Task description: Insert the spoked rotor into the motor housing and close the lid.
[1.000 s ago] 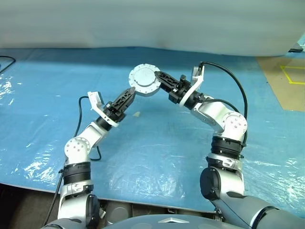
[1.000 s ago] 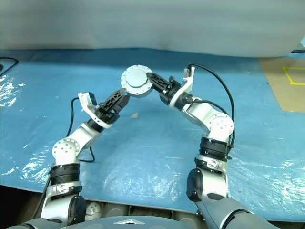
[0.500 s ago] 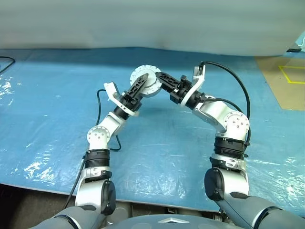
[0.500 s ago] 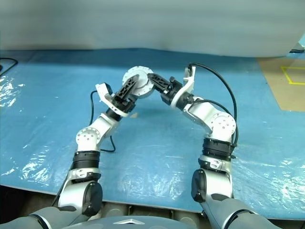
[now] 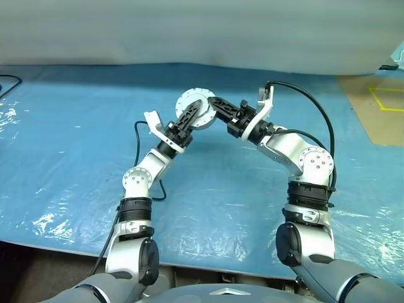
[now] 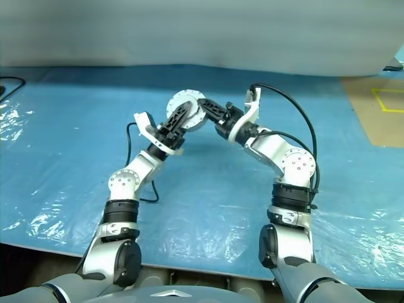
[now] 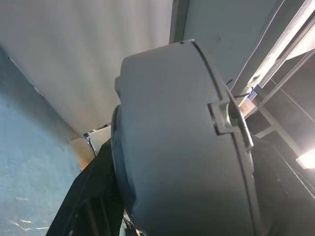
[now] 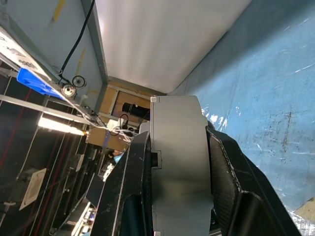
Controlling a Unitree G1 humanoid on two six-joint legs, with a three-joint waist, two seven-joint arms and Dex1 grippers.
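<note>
Now the left end effector (image 5: 187,117), which a second ago hung apart beside it, closes its fingers across the assembled motor housing (image 5: 194,108), held aloft clamped in the right end effector (image 5: 214,105), suggesting a handover or lid-pressing step.

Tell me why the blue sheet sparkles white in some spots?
In the left eye view, light glints off wrinkles in the shiny blue plastic sheet, brightest near the left edge. In the left wrist view, the motor housing sits very close and looks blurry; a bright lamp glares at the edge.
</note>
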